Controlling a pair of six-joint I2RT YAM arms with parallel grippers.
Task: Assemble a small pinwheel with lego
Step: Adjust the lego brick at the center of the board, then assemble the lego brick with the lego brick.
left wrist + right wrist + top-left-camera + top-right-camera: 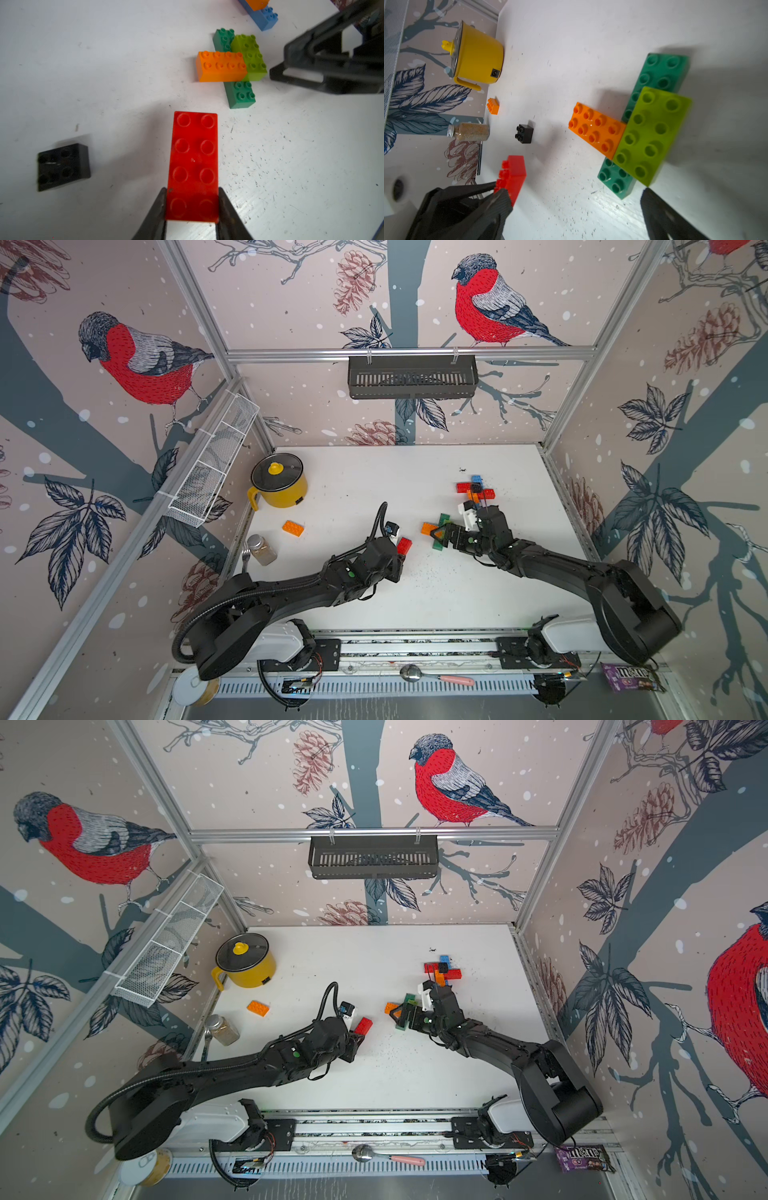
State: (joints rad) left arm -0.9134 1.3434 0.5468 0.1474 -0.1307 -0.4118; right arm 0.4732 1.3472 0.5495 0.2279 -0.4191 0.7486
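Note:
A red lego brick (194, 158) hangs above the table with my left gripper (192, 190) shut on its near end; in a top view the brick (404, 545) sticks out past that gripper (401, 556). To its right, an orange brick (597, 129) and a lime brick (652, 133) sit on a dark green brick (661, 71). My right gripper (574, 192) stands open just short of this cluster (429, 527), empty. A black square brick (524, 134) lies loose. A second cluster of blue, red, orange and black bricks (476, 488) lies farther back.
A loose orange brick (293, 527) lies left of centre, near a yellow lidded pot (279, 485). A spice jar (262, 549) and a fork (245, 556) lie by the left edge. A spoon (436, 677) rests on the front rail. Dark specks dot the table.

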